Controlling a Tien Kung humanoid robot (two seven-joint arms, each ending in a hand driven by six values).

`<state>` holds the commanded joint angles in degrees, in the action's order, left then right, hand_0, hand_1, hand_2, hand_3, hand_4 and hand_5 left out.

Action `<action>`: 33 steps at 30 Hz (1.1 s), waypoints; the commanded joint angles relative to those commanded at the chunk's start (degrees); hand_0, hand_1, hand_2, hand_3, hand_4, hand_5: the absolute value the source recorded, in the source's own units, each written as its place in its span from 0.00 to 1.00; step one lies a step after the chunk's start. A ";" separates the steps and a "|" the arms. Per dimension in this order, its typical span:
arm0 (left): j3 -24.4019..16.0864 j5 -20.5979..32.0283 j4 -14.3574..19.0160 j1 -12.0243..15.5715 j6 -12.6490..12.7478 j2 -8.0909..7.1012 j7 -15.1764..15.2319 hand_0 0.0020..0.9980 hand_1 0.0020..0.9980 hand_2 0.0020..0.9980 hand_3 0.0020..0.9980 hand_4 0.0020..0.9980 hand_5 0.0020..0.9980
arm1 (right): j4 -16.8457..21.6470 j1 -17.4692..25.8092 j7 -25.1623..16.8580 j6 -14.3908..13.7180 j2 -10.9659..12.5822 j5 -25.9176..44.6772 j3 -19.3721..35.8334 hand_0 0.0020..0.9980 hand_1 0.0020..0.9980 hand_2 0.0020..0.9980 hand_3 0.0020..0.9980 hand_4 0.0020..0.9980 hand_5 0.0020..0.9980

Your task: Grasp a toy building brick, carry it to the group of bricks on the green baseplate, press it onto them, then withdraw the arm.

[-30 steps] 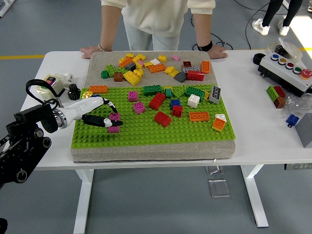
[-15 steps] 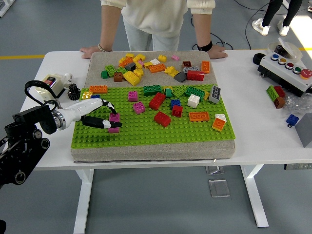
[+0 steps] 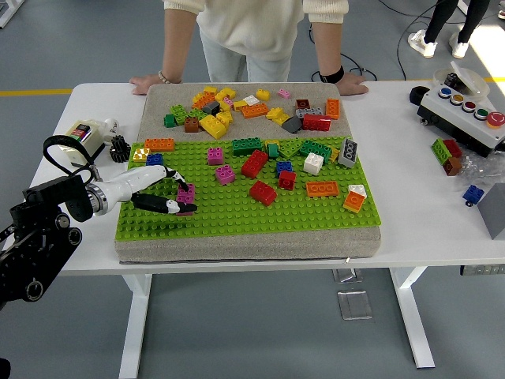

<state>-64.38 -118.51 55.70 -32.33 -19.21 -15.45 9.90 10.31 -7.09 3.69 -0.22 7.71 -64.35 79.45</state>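
Observation:
A small magenta brick (image 3: pixel 188 192) sits on the left part of the green baseplate (image 3: pixel 237 212). My left hand (image 3: pixel 187 197) reaches in from the left. Its forefinger arches over the top of the brick and its thumb (image 3: pixel 170 206) lies along the brick's near side, so the brick is pinched between them. The brick's lower part is hidden by the thumb. Further right on the plate stands the group of bricks, among them a red one (image 3: pixel 263 192), a pink one (image 3: pixel 225 174) and an orange one (image 3: pixel 322 188). My right arm does not show.
Several loose bricks (image 3: pixel 237 110) lie on the grey mat behind the plate. A person stands at the far side with one hand (image 3: pixel 146 82) and the other hand (image 3: pixel 353 84) flat on the table. A button box (image 3: pixel 465 110) and several bricks lie at the right, small gear parts (image 3: pixel 118 147) at the left.
My left arm has come down a little. The fingertips stay at the magenta brick, which has hardly moved. The person's hands have not moved.

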 joint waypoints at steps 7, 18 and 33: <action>0.07 -0.59 0.19 0.20 -0.75 -0.23 -0.14 1.00 0.92 0.89 0.69 1.00 0.81 | 0.00 0.05 -0.04 -0.05 -0.07 0.07 -0.14 0.75 0.67 0.73 0.65 0.91 0.49; -0.02 -0.99 0.27 0.38 -0.99 -0.54 -0.22 1.00 0.92 0.88 0.69 1.00 0.81 | 0.00 0.05 -0.07 -0.03 -0.07 0.08 -0.09 0.75 0.67 0.73 0.65 0.91 0.49; -2.53 4.00 4.23 0.47 2.36 -0.69 0.89 1.00 0.91 0.86 0.68 1.00 0.79 | 0.00 0.01 -0.06 0.00 0.02 0.11 0.10 0.75 0.67 0.73 0.65 0.91 0.49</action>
<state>-66.91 -114.51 59.92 -31.87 -16.84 -16.15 10.80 10.31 -7.08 3.62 -0.22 7.74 -64.25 79.55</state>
